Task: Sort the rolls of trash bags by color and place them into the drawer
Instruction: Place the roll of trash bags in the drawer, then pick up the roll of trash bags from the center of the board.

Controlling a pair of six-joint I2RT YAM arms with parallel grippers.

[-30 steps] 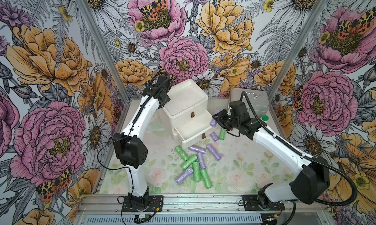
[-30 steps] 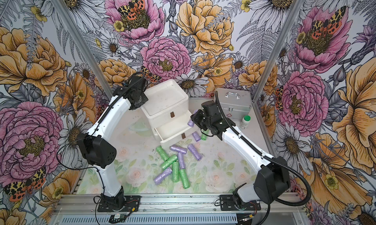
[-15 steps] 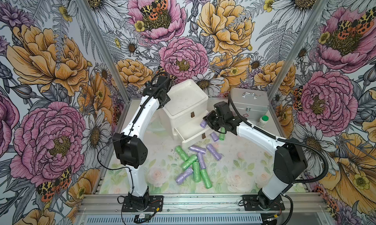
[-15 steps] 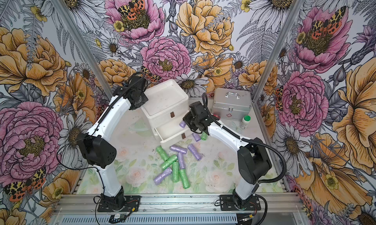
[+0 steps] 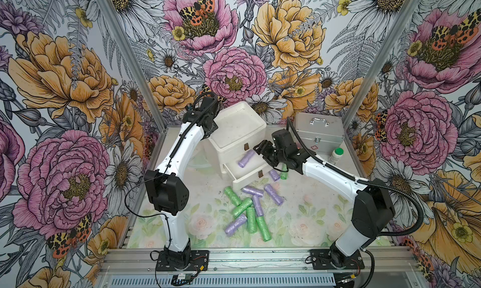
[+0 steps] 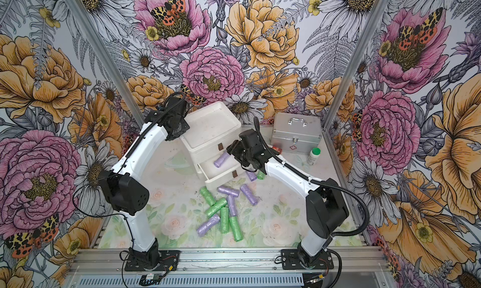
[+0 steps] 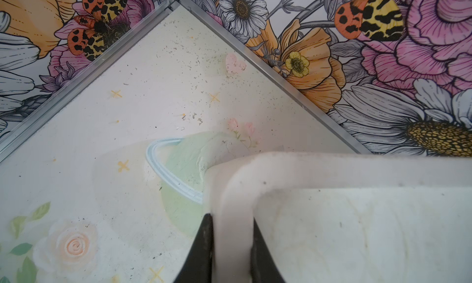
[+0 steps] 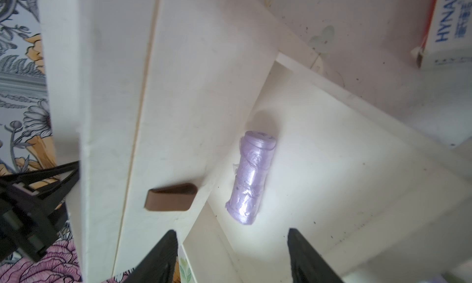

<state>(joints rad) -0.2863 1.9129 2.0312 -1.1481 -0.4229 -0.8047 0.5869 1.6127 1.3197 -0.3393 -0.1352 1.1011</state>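
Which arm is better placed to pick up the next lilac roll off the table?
Right. The right pincer is open and empty over the drawer, close to the loose rolls. The left pincer is shut on the cabinet rim, far from them.

From my console I see one lilac roll (image 8: pixel 251 178) in the white drawer (image 5: pixel 246 181), which has a brown tab (image 5: pixel 260 173) on its front. The cabinet (image 5: pixel 236 128) is white too. Light green rolls (image 5: pixel 242 207) and more lilac rolls (image 5: pixel 273 194) dot the pale, rose-printed surface (image 5: pixel 299 216). The walls (image 5: pixel 65 78) bloom pink, orange and white. The case (image 5: pixel 318 135) is silver and the bottle (image 5: pixel 335 158) white, green-capped.
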